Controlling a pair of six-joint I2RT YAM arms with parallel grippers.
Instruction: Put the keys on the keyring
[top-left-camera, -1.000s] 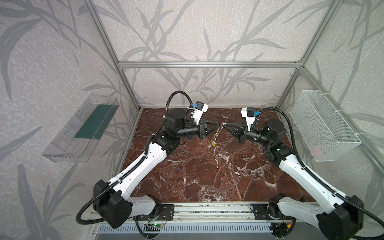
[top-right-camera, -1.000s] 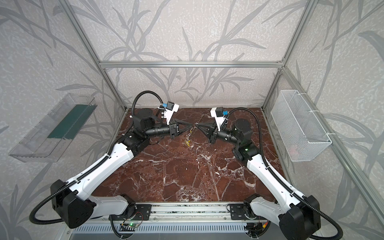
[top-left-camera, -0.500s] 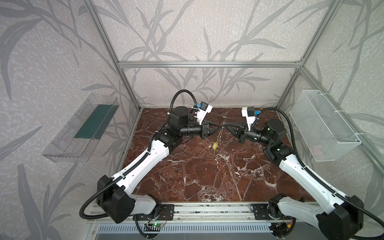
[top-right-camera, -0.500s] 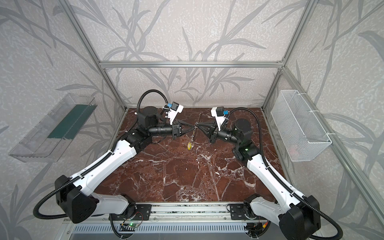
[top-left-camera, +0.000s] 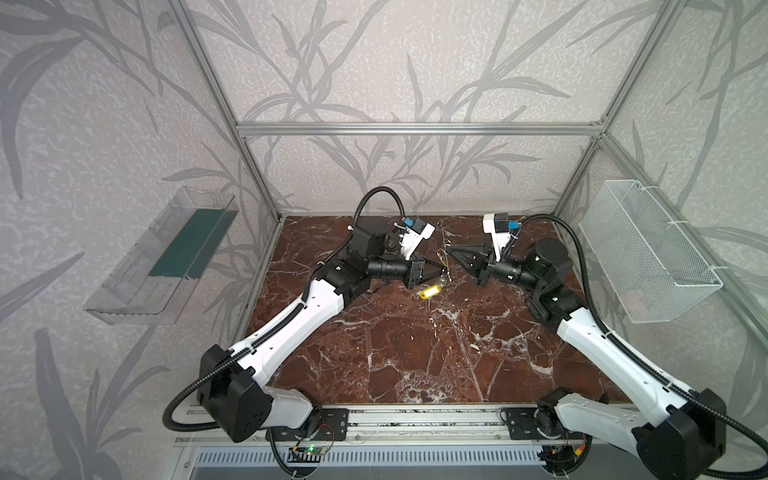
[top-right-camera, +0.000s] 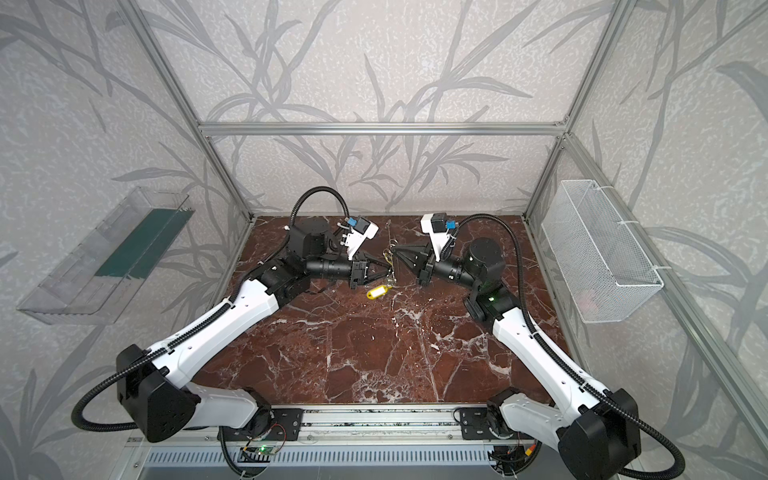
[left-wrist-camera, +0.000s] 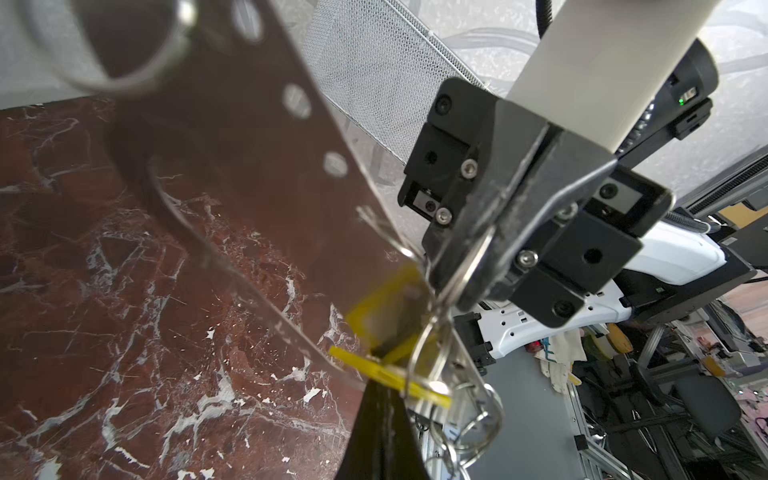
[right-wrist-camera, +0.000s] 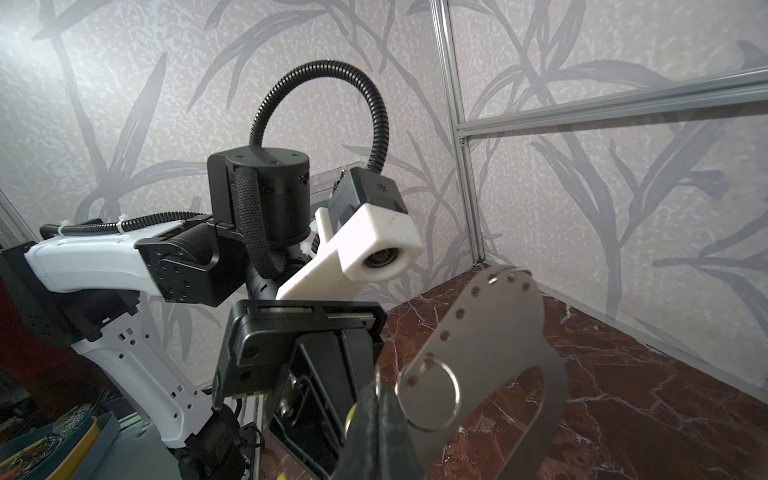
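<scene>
Above the desk (top-left-camera: 415, 353), the left claw (top-left-camera: 438, 272) was clenched, apparently on the keyring (right-wrist-camera: 490, 332), steadying it upright while the right claw (top-left-camera: 451, 251) pinched a ring (right-wrist-camera: 428, 395) on its edge, likely for threading. A yellow key (top-left-camera: 429, 292) dangled just below.

Your left arm (top-left-camera: 291, 328) and right arm (top-left-camera: 602, 353): white shells on the long links, black joint housings (right-wrist-camera: 259, 195). Behind each pair of black, tapered jaws, note the ribbed black cable conduit (top-left-camera: 376, 192), a white camera bracket (right-wrist-camera: 365, 245) with blue connector (top-left-camera: 411, 222), silver screw heads (left-wrist-camera: 469, 167) and, on your right arm, a green indicator light (left-wrist-camera: 680, 101).
</scene>
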